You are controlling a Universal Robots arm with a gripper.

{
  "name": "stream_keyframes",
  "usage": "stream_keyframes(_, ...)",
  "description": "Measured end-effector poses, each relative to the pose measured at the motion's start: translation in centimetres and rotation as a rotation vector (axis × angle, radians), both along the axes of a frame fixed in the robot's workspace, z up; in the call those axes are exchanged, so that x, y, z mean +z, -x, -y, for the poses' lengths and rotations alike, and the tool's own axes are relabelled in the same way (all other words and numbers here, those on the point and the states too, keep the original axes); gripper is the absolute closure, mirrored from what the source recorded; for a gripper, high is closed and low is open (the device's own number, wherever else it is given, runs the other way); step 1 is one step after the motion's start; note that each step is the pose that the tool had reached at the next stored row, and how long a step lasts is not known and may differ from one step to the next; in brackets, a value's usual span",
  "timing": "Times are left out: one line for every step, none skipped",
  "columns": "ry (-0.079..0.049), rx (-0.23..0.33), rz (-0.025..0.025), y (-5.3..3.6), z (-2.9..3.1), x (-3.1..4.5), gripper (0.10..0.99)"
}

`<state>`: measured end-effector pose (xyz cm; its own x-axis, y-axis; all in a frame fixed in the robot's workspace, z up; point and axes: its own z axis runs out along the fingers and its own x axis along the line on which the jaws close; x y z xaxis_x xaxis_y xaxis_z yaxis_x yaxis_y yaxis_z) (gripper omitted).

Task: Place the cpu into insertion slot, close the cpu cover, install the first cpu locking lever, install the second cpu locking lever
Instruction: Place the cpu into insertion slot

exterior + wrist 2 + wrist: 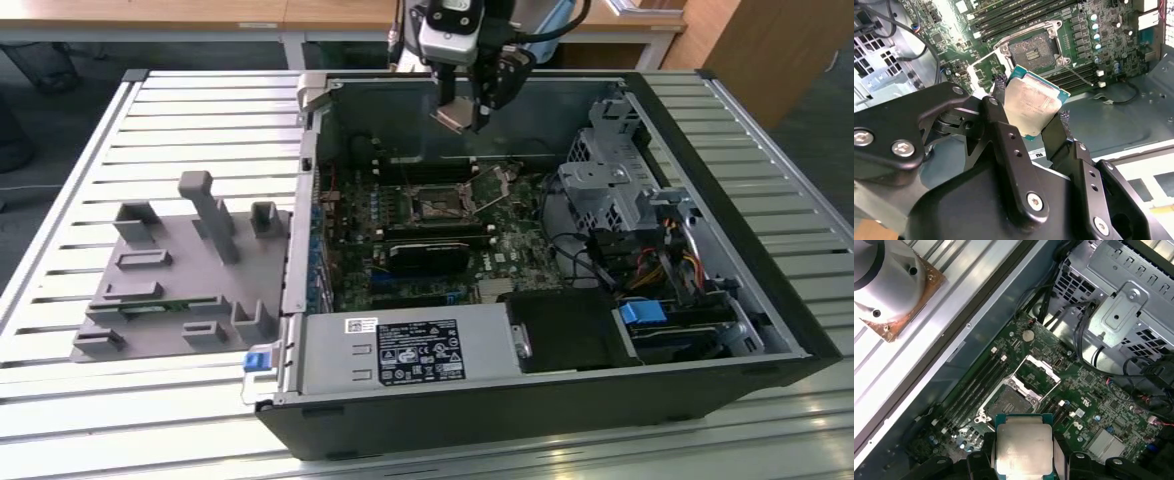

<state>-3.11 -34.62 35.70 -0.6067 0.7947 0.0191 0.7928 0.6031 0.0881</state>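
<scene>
Cpu [1032, 106] is held pinched in the gripper [1030, 112], whose two black fingers [1004, 134] are pressed against opposite edges of the chip. The dull silvery-beige metal face is turned toward the cameras in both wrist views, and a green rim can be seen around it [1024, 447].

In the exterior view, the gripper [470, 114] and the chip [457, 116] are seen hanging well above the insertion slot [437, 205], offset from it toward the far wall of the computer case [534, 425], with nothing touched.

The insertion slot [1011, 402] is set in the green circuit board [514, 262], and its dark centre [1033, 48] is left exposed. The cpu cover [1037, 374] is tilted up from one edge of the slot, so that the board is visible through its square window. Long black memory rails [976, 385] are laid alongside the slot, and a black rectangular card [427, 252] is seated just beside it.
</scene>
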Motion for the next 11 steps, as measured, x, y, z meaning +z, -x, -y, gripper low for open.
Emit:
stream_keyframes(0.000,-0.011,0.0001,0.00,-0.02,-0.06,0.545)
stream_keyframes(0.000,-0.022,0.0001,0.00,-0.03,-0.12,0.545)
stream_keyframes(0.000,-0.034,0.0002,0.00,-0.04,-0.17,0.545)
stream_keyframes(0.000,-0.046,0.0002,0.00,-0.05,-0.23,0.545)
stream_keyframes(0.000,-0.058,0.0001,-0.01,-0.06,-0.28,0.545)
stream_keyframes(0.000,-0.070,0.0001,0.00,-0.07,-0.33,0.545)
stream_keyframes(0.000,-0.081,0.0001,0.00,-0.07,-0.38,0.545)
stream_keyframes(0.000,-0.091,0.0001,0.00,-0.08,-0.42,0.545)
stream_keyframes(0.000,-0.101,0.0001,0.00,-0.09,-0.46,0.545)
stream_keyframes(0.000,-0.112,0.0001,0.00,-0.10,-0.50,0.545)
stream_keyframes(0.000,-0.123,0.0001,0.00,-0.11,-0.54,0.545)
